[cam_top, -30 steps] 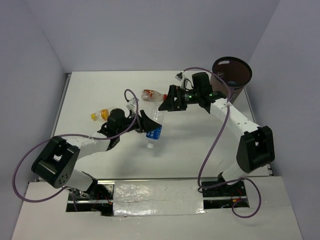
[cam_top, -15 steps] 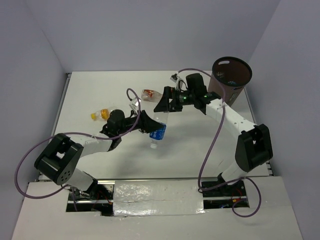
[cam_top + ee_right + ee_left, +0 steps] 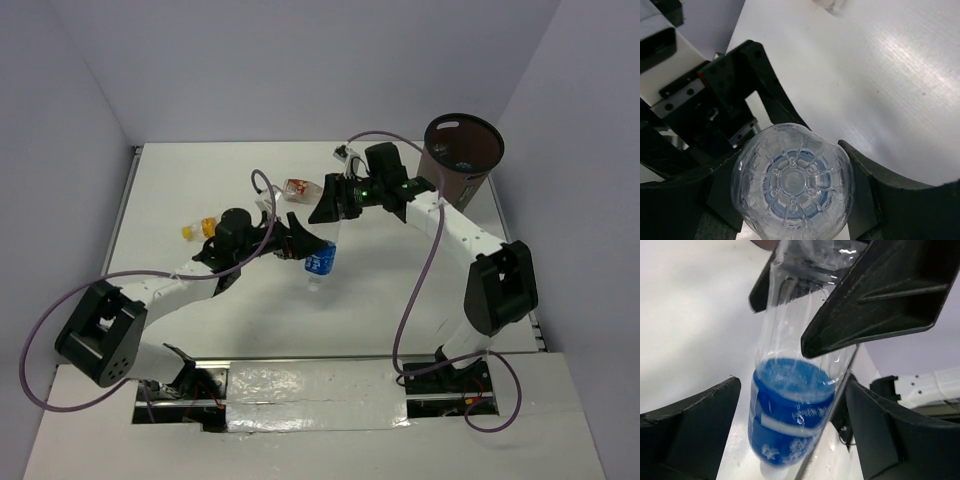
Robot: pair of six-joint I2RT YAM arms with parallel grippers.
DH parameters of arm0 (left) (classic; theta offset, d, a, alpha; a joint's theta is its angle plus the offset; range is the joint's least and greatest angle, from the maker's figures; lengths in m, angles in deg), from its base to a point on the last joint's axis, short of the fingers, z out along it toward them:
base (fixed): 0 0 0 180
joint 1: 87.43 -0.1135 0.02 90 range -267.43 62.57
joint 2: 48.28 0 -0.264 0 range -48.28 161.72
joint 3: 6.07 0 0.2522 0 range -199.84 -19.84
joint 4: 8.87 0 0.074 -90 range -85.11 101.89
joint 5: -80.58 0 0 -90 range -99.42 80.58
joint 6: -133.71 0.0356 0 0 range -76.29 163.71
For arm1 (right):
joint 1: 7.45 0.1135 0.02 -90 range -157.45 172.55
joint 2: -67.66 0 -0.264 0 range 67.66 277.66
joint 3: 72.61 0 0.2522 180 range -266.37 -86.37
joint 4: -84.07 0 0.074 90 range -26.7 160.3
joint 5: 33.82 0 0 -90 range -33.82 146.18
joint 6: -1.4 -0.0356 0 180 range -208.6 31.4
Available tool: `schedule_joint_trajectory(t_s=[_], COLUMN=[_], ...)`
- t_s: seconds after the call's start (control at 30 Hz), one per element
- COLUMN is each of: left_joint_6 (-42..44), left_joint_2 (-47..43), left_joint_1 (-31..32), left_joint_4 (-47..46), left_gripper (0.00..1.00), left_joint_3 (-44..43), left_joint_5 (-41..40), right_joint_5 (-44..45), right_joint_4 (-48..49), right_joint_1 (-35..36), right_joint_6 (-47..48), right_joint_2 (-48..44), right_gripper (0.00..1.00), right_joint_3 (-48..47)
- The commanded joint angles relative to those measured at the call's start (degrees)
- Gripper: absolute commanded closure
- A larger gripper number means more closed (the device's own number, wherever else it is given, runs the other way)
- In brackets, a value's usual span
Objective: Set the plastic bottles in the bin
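Observation:
A clear bottle with a blue label (image 3: 320, 262) hangs cap-down a little above the table. My right gripper (image 3: 328, 207) is shut on its clear base end (image 3: 792, 182), with a finger (image 3: 875, 192) pressed against each side. My left gripper (image 3: 300, 246) is open around the labelled part (image 3: 792, 405), and its fingers (image 3: 695, 430) stand well away from the plastic. A red-label bottle (image 3: 298, 187) lies behind the right gripper. A short bottle with an orange cap (image 3: 200, 229) lies at the left. The dark brown bin (image 3: 496, 150) stands at the back right.
Something blue shows inside the bin (image 3: 462, 164). Purple cables loop from both arms over the table. The raised table border runs along the left side (image 3: 128, 190). The grey walls close in behind and at both sides.
My left gripper has opened off the blue-label bottle. My right gripper has come in from the right and closed on the bottle's base. The bottle now hangs more upright.

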Motion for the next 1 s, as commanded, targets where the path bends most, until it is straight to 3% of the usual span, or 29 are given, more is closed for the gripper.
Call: schedule_joint_trajectory(t_s=[0.0,0.1,0.2,0.37,0.5,0.67,0.97], left_joint_6=[5.02,8.01,10.30,9.87,6.79,5.38,3.54], left_joint_2=[-4.93,-8.62,-12.50,-18.91,-21.73,-25.69,-30.43], left_joint_1=[0.02,-0.07,-0.07,-1.21,-4.01,-7.35,-11.67], left_joint_4=[5.50,11.03,15.96,25.09,37.03,44.26,47.78], left_gripper=[0.00,0.01,0.01,0.01,0.01,0.01,0.01], left_joint_3=[-2.89,-3.42,-3.16,-2.01,-3.33,-3.60,-1.31], left_joint_5=[-5.78,-10.52,-16.04,-28.53,-41.36,-44.99,-45.08], right_joint_5=[3.26,7.12,7.94,11.97,19.69,33.06,38.25], right_joint_4=[-3.48,-10.25,-13.16,-9.92,-3.25,3.36,5.99], right_joint_1=[0.32,-0.73,-4.85,-13.72,-17.69,-19.89,-28.42], right_joint_6=[10.97,23.62,29.37,30.71,31.59,33.87,33.34], right_joint_2=[-2.33,-2.15,-2.24,-3.73,-6.89,-9.10,-7.52], right_gripper=[0.70,0.73,0.75,0.76,0.72,0.70,0.67], right_joint_3=[-5.80,-15.62,-23.18,-30.94,-30.26,-27.96,-28.67])
